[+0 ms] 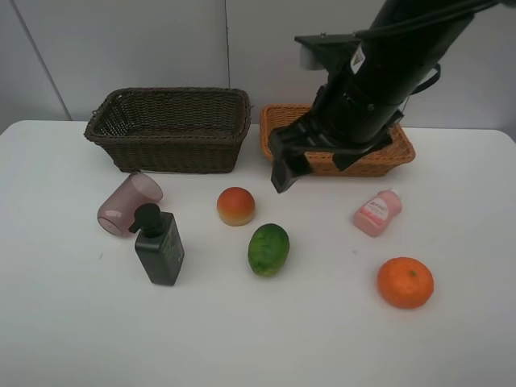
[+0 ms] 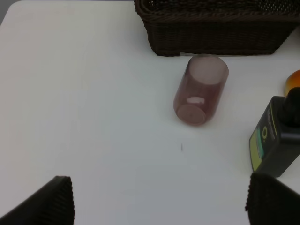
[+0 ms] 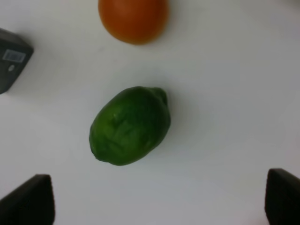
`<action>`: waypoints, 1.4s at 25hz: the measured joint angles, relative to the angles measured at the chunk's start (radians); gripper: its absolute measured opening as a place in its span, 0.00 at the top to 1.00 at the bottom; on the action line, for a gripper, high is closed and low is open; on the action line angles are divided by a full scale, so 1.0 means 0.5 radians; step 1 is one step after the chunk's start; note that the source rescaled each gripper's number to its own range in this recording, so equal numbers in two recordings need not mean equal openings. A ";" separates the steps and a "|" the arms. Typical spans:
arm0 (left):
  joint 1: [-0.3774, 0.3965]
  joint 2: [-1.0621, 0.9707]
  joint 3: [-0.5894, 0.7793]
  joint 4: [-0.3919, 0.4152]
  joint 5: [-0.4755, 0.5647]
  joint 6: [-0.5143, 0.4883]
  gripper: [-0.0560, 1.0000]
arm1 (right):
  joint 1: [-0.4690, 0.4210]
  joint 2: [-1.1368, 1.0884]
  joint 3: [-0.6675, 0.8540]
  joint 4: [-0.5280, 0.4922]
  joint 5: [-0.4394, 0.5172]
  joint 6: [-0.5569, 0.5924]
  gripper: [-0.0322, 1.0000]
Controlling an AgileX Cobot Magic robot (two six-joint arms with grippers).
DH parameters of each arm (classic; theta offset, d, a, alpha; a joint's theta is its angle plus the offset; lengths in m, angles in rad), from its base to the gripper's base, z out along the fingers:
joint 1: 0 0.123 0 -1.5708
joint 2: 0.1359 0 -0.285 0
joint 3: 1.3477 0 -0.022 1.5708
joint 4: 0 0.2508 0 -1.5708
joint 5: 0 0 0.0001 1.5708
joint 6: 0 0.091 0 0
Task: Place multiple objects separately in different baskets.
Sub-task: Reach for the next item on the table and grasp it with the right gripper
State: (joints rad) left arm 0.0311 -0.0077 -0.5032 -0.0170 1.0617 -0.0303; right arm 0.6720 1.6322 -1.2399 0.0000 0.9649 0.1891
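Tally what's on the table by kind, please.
Fruit: 3 (orange, green fruit, peach)
Bottles: 2 (dark pump bottle, pink bottle)
Cups: 1 (pink cup)
Baskets: 2 (dark basket, light basket)
Total: 8

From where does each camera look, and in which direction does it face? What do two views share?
Exterior high: above the table's front, facing down toward the dark basket and light basket at the back; the right arm shows.
Left wrist: facing down at the pink cup near the dark basket; both left fingers show.
Right wrist: over the green fruit, facing down; both right fingers show.
Shared: green fruit and peach appear in high and right wrist views.
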 joint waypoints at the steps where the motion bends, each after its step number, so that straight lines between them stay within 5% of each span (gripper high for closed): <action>1: 0.000 0.000 0.000 0.000 0.000 0.000 0.08 | 0.007 0.040 -0.019 0.022 0.025 0.061 0.05; 11: 0.000 0.000 0.000 0.000 0.000 0.000 0.08 | 0.086 0.256 -0.050 0.049 -0.012 0.627 0.05; 21: 0.000 0.000 0.000 0.000 0.000 0.000 0.08 | 0.119 0.528 -0.050 0.206 -0.070 0.764 0.05; 35: 0.000 0.000 0.000 0.002 -0.001 0.000 0.08 | 0.165 0.719 -0.052 0.078 -0.212 0.980 0.05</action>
State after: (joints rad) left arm 0.0311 -0.0077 -0.5032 -0.0161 1.0610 -0.0303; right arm 0.7545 1.9917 -1.2658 0.0392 0.8590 0.6790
